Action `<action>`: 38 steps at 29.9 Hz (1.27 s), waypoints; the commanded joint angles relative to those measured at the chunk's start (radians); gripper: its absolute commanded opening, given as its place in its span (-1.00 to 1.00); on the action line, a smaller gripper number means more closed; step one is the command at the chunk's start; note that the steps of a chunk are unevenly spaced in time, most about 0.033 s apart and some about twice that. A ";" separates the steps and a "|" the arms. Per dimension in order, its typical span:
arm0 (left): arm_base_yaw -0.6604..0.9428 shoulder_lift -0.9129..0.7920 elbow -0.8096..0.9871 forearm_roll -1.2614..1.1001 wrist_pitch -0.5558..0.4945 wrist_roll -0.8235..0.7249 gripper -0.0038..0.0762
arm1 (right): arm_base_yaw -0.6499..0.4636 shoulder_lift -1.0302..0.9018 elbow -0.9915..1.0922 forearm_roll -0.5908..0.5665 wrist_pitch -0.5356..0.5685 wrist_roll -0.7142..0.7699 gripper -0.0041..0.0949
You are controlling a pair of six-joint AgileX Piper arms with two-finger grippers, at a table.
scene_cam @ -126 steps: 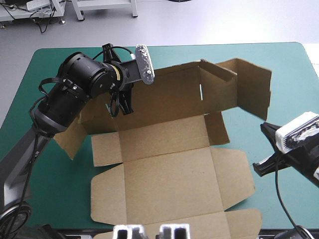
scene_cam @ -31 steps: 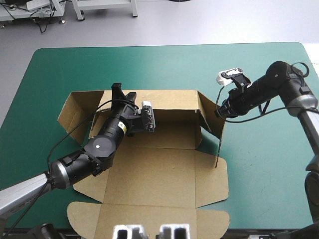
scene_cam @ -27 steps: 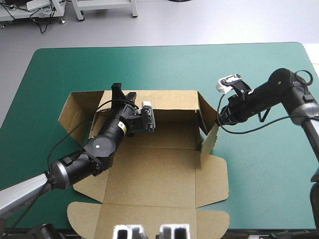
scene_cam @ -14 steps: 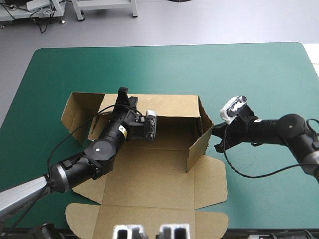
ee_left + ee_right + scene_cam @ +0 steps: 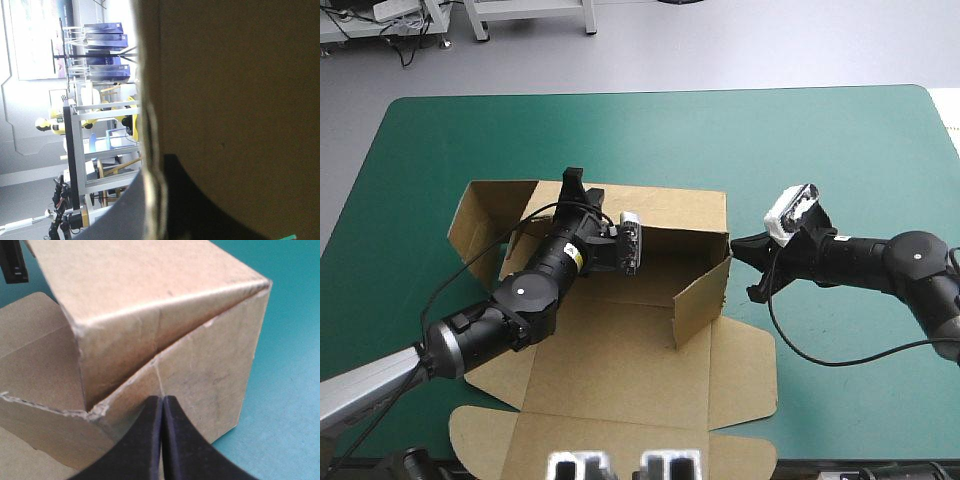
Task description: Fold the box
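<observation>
The left pincer is gripping the box's rear wall; the right pincer, closed, is touching its side wall.

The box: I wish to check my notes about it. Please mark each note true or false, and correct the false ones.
1. The box has its far wall raised. True.
2. The right gripper is open. False: its fingers meet in one point, shut, at the box's right corner, outside it.
3. The left gripper grips the far wall's top edge. True.
4. The right end flap lies flat on the table. False: it stands up, swung inward over the box's floor.
5. The near flap lies flat on the teal-green cover. True.
</observation>
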 commanded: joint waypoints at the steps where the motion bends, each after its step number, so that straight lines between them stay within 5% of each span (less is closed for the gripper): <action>1: -0.007 0.003 -0.056 -0.024 0.037 0.043 -0.87 | -0.006 -0.023 -0.054 0.020 0.034 0.034 -0.97; 10: -0.008 0.040 -0.066 -0.112 0.090 0.082 -0.87 | -0.006 -0.054 0.015 -0.043 -0.068 0.054 -0.96; 19: -0.008 0.040 -0.066 -0.115 0.078 0.082 -0.87 | -0.005 -0.069 0.075 -0.014 -0.007 -0.073 -0.95; 23: -0.008 0.040 -0.066 -0.115 0.061 0.082 -0.87 | -0.005 -0.069 0.075 -0.018 0.049 -0.105 -0.56; 29: -0.008 0.040 -0.066 -0.115 0.043 0.082 -0.87 | -0.005 -0.069 0.075 -0.004 0.092 -0.132 0.63; 32: -0.008 0.040 -0.066 -0.115 0.043 0.082 -0.87 | 0.036 -0.068 0.075 -0.002 0.052 -0.120 0.67; 38: -0.014 0.040 -0.066 -0.143 0.043 0.082 -0.87 | 0.183 -0.068 0.075 -0.007 -0.219 -0.051 0.64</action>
